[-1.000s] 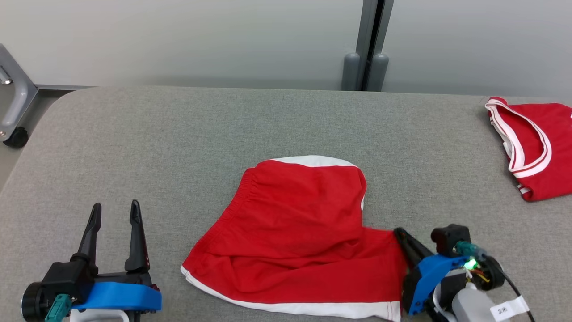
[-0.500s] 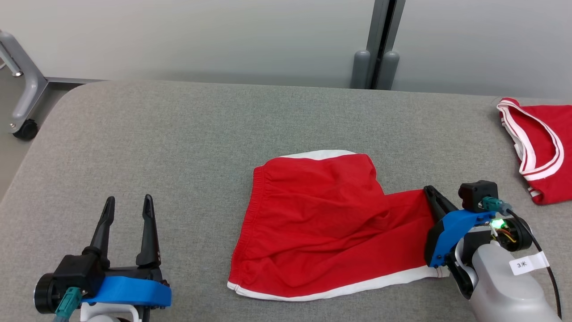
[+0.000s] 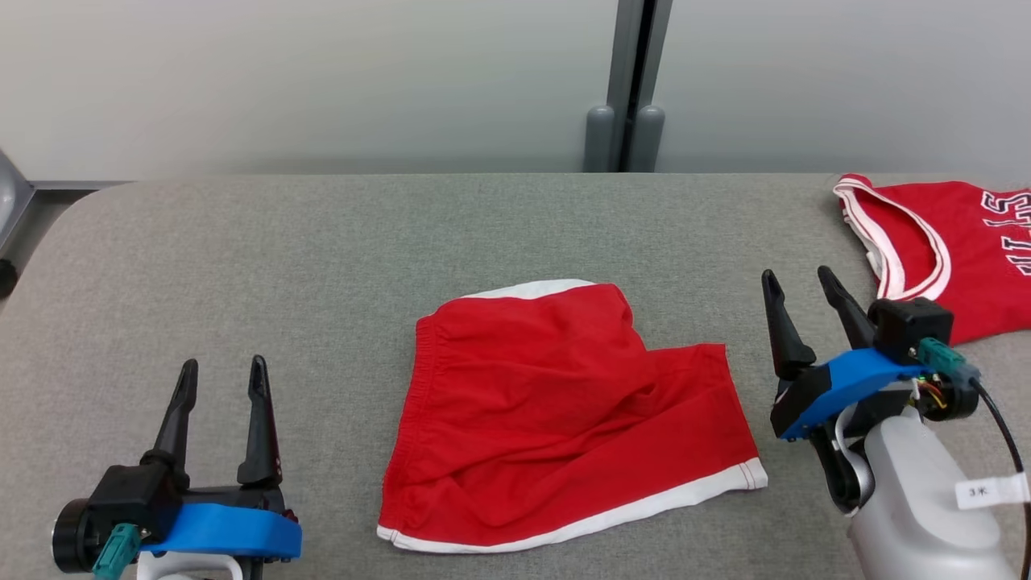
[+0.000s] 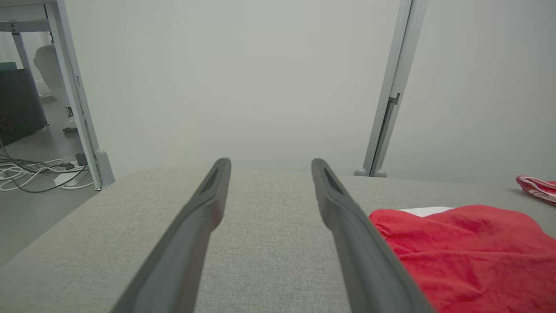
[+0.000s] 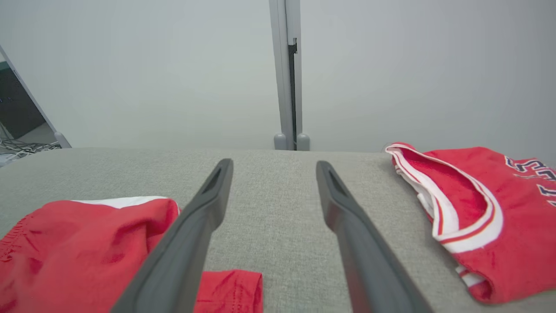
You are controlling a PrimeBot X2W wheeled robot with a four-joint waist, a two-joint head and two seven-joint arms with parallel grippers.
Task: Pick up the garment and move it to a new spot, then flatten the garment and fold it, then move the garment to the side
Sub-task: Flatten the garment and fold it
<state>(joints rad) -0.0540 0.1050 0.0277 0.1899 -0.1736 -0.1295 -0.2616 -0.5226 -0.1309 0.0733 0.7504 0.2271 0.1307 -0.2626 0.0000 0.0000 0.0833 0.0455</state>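
**Rumpled red fabric shorts (image 3: pixel 564 411) with white trim lie free on the middle of the grey cloth worktop (image 3: pixel 322 258)**

The right gripper (image 3: pixel 797 278) stands just beside their right edge, fingers wide and empty. The left gripper (image 3: pixel 224 364) is well apart at front left, fingers wide too. A red white-edged jersey (image 3: pixel 950 258) lies far right.
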